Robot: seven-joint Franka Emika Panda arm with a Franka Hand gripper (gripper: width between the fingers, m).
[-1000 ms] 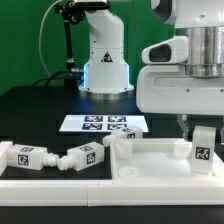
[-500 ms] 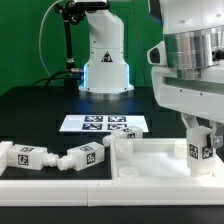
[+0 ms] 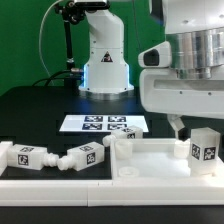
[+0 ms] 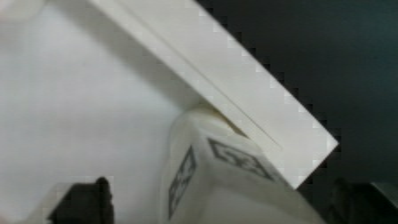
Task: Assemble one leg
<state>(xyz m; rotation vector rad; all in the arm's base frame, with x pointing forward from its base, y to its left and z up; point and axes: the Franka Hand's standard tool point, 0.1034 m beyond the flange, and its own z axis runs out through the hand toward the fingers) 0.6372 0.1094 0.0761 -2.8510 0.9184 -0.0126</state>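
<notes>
A leg (image 3: 203, 148), a chunky white peg with tag markers, stands upright in the corner of the white tabletop panel (image 3: 150, 172) on the exterior view's right. My gripper (image 3: 198, 126) hangs just above it, with one finger (image 3: 178, 124) beside the leg's top. In the wrist view the leg (image 4: 231, 165) sits between the two dark fingertips (image 4: 80, 202) of the gripper (image 4: 217, 206), with a gap on each side. It stands in the panel's (image 4: 89, 90) raised corner. The gripper is open and holds nothing.
Two more white legs (image 3: 25, 155) (image 3: 80, 157) lie on the table at the exterior view's left, and another (image 3: 120, 142) lies by the panel's corner. The marker board (image 3: 103, 124) lies behind the panel. The arm's base (image 3: 105, 62) stands at the back.
Half a second ago the fingers were closer together, around the leg. Now the gripper has let go, and the leg's tag face has turned.
</notes>
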